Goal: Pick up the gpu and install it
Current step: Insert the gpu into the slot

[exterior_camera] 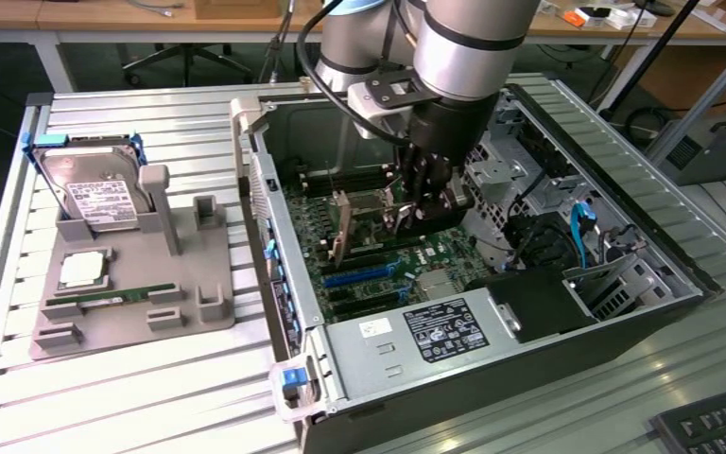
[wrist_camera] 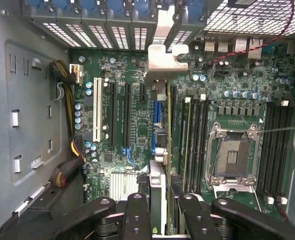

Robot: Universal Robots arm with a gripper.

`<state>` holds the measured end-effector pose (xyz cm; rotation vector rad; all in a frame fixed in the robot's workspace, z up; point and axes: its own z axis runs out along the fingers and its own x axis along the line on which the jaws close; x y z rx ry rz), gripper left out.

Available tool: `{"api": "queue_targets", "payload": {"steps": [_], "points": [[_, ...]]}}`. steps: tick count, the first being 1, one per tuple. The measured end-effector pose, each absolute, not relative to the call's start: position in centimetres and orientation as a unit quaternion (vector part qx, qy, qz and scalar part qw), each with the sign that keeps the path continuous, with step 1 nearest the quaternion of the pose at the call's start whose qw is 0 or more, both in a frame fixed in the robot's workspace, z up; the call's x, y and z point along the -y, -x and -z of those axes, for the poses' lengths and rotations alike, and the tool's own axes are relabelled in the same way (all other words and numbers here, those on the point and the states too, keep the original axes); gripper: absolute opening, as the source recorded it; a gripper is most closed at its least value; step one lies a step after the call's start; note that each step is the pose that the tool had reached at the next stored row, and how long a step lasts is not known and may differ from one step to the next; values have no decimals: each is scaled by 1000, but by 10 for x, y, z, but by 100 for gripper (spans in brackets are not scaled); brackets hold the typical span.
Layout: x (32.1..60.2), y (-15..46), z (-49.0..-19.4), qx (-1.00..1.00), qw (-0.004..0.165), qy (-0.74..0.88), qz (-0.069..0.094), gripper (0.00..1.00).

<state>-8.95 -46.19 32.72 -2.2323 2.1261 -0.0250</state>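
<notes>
The gpu appears edge-on in the wrist view as a thin card running across the motherboard. Its grey metal bracket is still short of the rear slot openings of the case. My gripper is shut on the card's near end, with a black finger on either side of it. In the exterior view the gripper is deep inside the open computer case, holding the gpu upright over the expansion slots. I cannot tell whether the card's edge sits in a slot.
A grey holder on the exterior view's left carries a hard drive, a processor chip and a green memory stick. Inside the case are the power supply, the bare processor socket and cable bundles. A keyboard corner lies nearby.
</notes>
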Motion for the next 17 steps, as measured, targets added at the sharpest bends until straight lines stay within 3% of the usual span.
{"api": "queue_targets", "payload": {"steps": [17], "points": [[464, 97, -325, -689, 29, 724, 8, 27]]}}
